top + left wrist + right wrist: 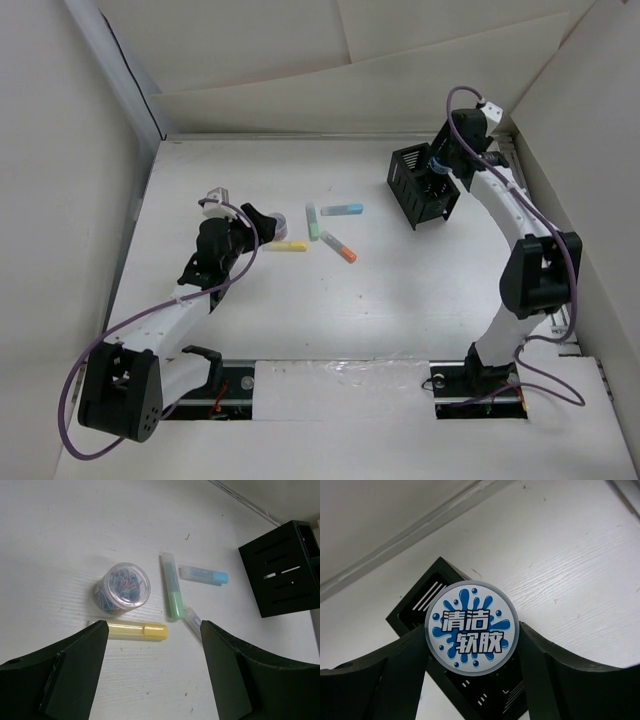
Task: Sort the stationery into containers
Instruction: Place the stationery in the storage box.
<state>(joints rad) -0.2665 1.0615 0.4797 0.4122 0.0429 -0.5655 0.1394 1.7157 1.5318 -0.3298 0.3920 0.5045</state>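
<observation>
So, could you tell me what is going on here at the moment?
The right pincer is shut on a round blue-labelled tub, held above the black organizer. The left pincer hovers open over the loose items: a yellow marker, a green marker, a light blue marker, an orange-tipped marker and a clear tub of paper clips. All of those lie on the table, unsorted.

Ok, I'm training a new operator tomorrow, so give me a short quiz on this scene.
1. True or false: the left gripper is shut on the yellow highlighter.
2. What does the right gripper hold over the black desk organizer? A) stapler B) round tub with blue splash label C) scissors
3. How many highlighters lie on the table?
Key: 1 false, open; 2 B; 3 four: yellow, green, light blue, orange-tipped.
</observation>
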